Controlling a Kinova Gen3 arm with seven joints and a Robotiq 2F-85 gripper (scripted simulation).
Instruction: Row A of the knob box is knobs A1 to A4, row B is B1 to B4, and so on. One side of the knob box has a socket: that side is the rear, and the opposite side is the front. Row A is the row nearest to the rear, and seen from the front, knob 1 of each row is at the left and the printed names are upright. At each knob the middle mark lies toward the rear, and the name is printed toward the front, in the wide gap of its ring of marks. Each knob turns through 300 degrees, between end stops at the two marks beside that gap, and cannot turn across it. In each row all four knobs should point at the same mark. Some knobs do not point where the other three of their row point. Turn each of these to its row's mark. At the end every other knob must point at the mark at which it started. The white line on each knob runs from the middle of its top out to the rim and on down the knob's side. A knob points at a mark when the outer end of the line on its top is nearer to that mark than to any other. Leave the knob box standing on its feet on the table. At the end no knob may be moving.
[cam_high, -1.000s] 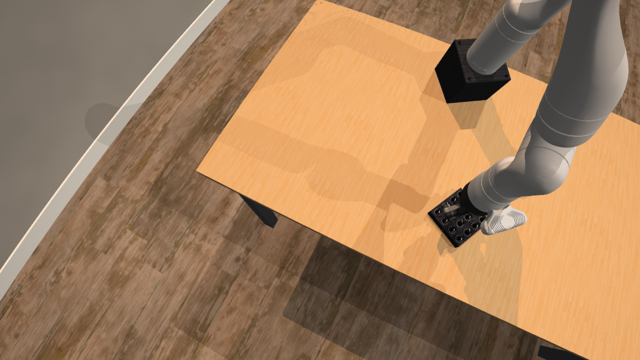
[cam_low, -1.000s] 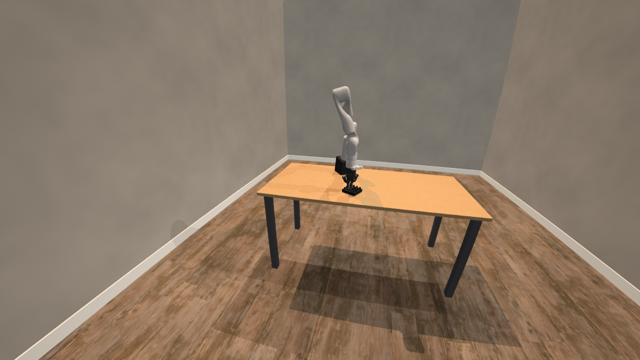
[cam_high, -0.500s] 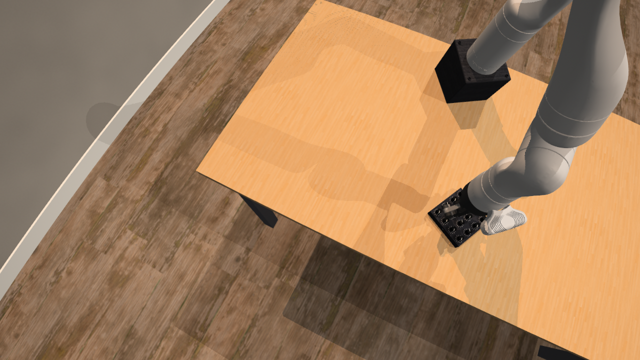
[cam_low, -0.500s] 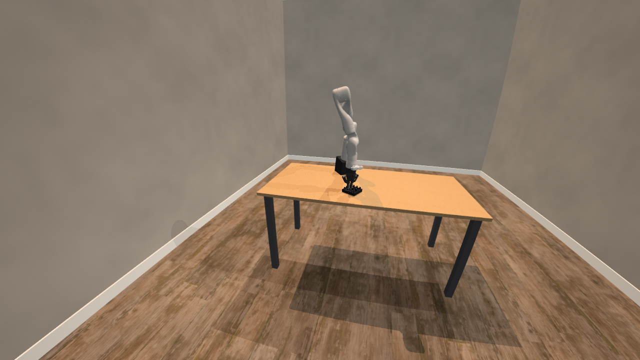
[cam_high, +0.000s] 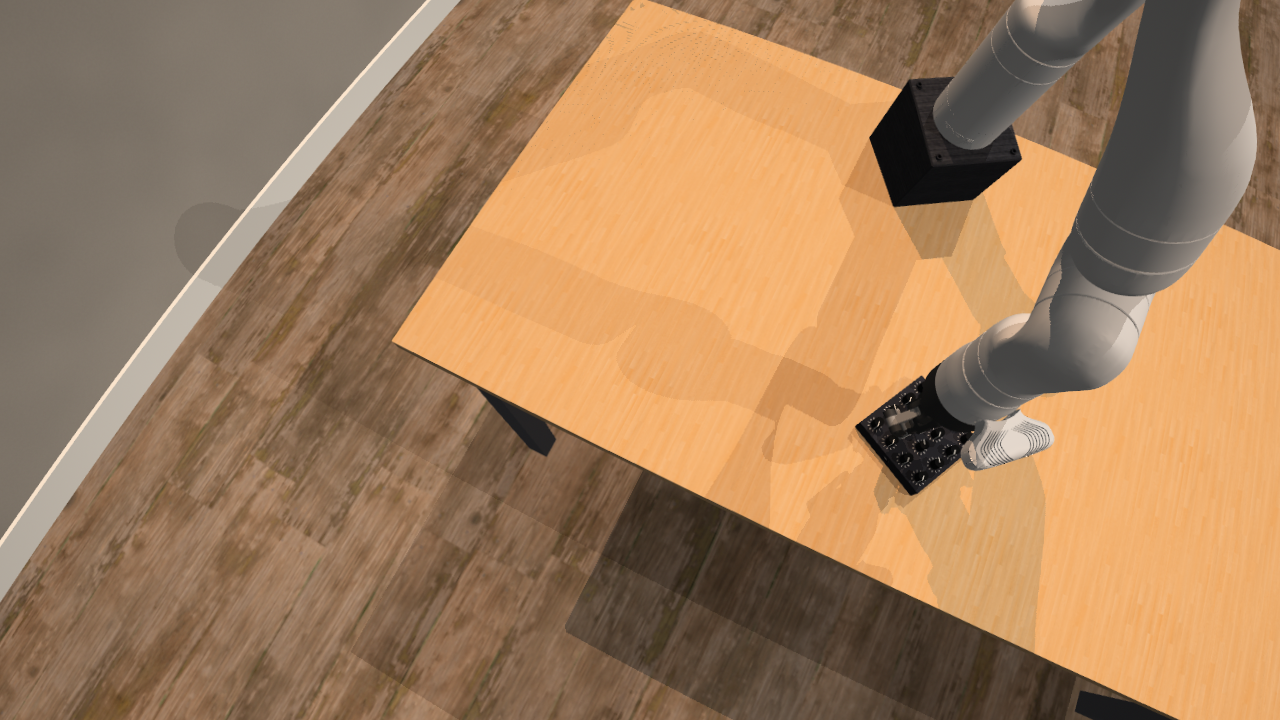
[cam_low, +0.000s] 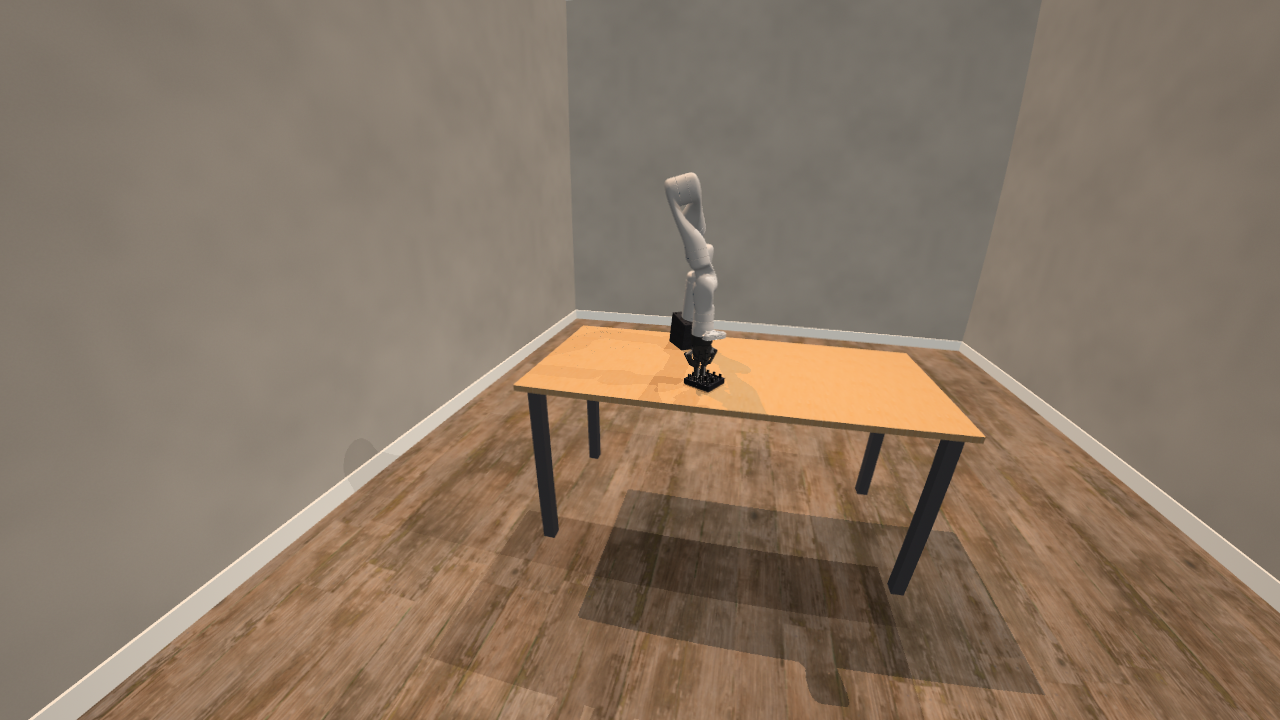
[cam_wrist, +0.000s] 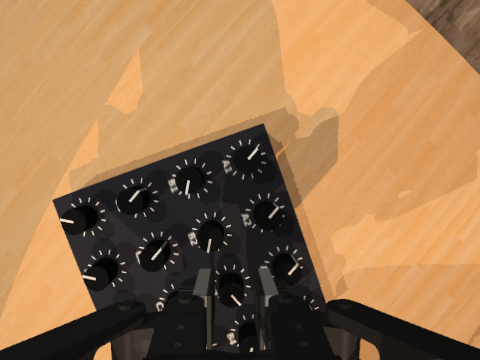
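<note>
The black knob box (cam_high: 881, 454) (cam_low: 704, 383) (cam_wrist: 230, 203) stands on the wooden table (cam_high: 671, 223) (cam_low: 832, 385) near its front edge. It carries rows of black knobs with white lines. My gripper (cam_high: 904, 419) (cam_low: 702, 365) (cam_wrist: 234, 288) hangs straight down over the box. Its fingers stand a narrow way apart, one on each side of a knob (cam_wrist: 231, 287) in the wrist view. That knob's white line points toward the lower right of that view. I cannot tell whether the fingertips reach down to the knob; they do not press on it. The nearest knobs are hidden under the gripper body.
The arm's black base block (cam_high: 939, 143) (cam_low: 680, 329) stands on the table behind the box. The table's edge (cam_high: 716, 501) runs close by the box, with the wooden floor (cam_high: 358, 537) below.
</note>
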